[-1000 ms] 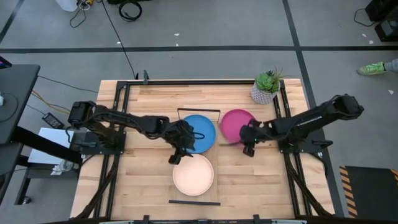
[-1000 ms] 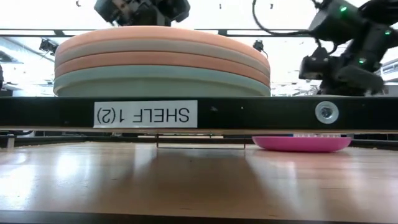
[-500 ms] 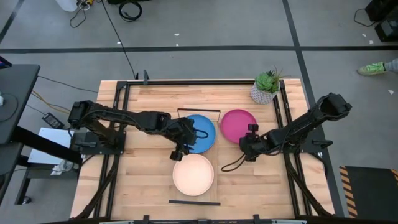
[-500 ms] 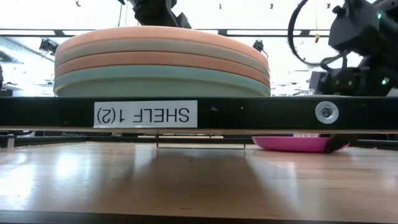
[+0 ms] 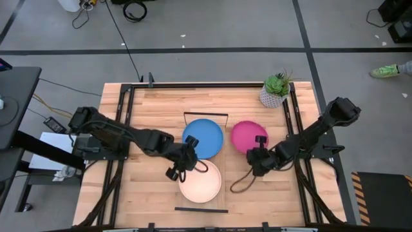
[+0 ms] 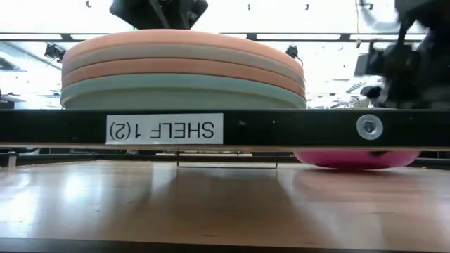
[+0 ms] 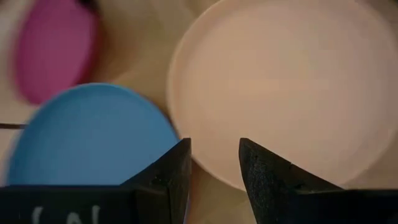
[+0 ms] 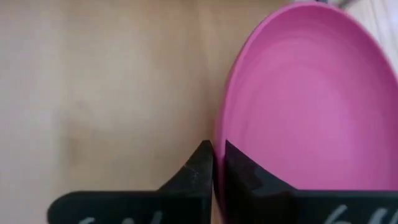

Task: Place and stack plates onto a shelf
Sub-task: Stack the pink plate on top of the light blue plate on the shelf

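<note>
With the right hand (image 8: 217, 163) clenched on only the magenta plate's (image 8: 305, 99) thin rim, the plate could be tilted and dropped.

One label can be read: a white sticker (image 6: 164, 129) on the black front edge of the shelf (image 6: 295, 128) in the low view, printed "SHELF 1(2)" in dark capitals and showing upside down. It sits directly under the stacked plates (image 6: 183, 69). No other writing is legible in any view.
</note>
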